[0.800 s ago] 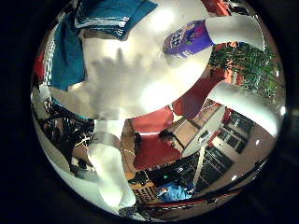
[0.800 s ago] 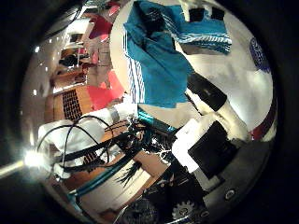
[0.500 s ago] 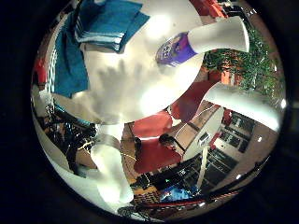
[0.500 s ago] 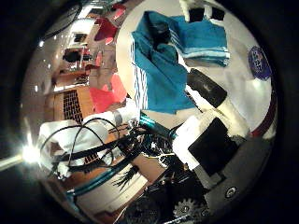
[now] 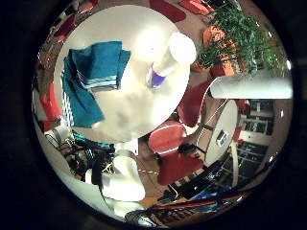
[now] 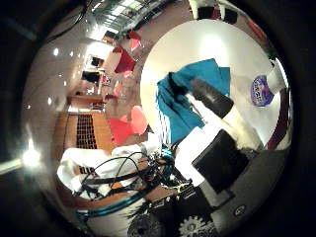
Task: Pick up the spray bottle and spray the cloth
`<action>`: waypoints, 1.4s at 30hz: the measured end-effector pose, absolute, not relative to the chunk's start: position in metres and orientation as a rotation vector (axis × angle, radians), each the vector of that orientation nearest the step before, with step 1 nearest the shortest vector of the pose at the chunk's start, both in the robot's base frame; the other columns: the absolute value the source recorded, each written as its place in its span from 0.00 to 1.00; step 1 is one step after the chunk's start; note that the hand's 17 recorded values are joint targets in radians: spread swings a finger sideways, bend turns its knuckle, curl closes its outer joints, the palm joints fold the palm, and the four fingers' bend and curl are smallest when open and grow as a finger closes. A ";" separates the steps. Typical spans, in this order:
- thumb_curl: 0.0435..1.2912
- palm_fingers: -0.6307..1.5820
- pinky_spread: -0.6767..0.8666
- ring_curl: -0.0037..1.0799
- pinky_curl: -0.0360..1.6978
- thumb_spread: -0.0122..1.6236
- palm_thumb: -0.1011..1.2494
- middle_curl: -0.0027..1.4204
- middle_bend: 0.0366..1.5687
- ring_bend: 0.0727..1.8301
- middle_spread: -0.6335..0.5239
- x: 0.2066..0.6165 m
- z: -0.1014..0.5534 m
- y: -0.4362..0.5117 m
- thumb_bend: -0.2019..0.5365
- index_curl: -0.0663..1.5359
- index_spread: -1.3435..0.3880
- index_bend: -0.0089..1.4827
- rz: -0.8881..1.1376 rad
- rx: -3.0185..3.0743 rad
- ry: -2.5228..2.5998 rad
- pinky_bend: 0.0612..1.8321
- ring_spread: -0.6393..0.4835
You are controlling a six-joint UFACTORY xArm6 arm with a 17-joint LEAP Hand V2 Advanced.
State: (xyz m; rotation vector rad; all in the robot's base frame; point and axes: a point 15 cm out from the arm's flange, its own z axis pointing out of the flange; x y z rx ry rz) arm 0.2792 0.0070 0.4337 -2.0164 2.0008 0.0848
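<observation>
The spray bottle (image 5: 164, 66), white with a purple label near its base, stands on a round white table (image 5: 139, 112). The teal cloth (image 5: 93, 72) with white stripes lies bunched beside it, one end hanging over the table's edge. My right hand (image 6: 222, 148) hovers well above the table, open, with its fingers (image 5: 249, 87) stretched out and nothing between them. Neither the bottle nor the cloth touches the hand. One dark-tipped finger (image 6: 213, 100) crosses in front of the cloth in the thumb side view.
Red chairs (image 5: 168, 139) stand round the table on a brown floor. A green plant (image 5: 240, 43) grows beyond the bottle's side of the table. A second small white table (image 5: 223, 136) stands past the chairs.
The table, the bottle and the cloth all look smaller now: the palm has drawn away from the table. The bottle and the cloth have stayed in place.
</observation>
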 end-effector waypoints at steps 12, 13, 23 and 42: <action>0.25 0.44 0.69 0.25 0.17 0.71 0.60 0.30 0.17 0.15 0.55 0.300 0.461 -0.055 0.25 0.26 0.66 0.12 0.085 -1.574 1.958 0.13 0.74; 0.25 0.44 0.69 0.25 0.17 0.71 0.59 0.29 0.17 0.15 0.55 0.301 0.464 -0.061 0.24 0.25 0.66 0.12 0.078 -1.539 1.948 0.13 0.74; 0.25 0.40 0.70 0.25 0.18 0.71 0.57 0.28 0.15 0.15 0.60 0.294 0.432 -0.099 0.25 0.24 0.68 0.11 0.086 -1.267 1.881 0.15 0.75; 0.25 0.38 0.69 0.27 0.19 0.69 0.54 0.28 0.14 0.17 0.65 0.270 0.359 -0.152 0.24 0.23 0.70 0.11 0.044 -0.954 1.856 0.17 0.76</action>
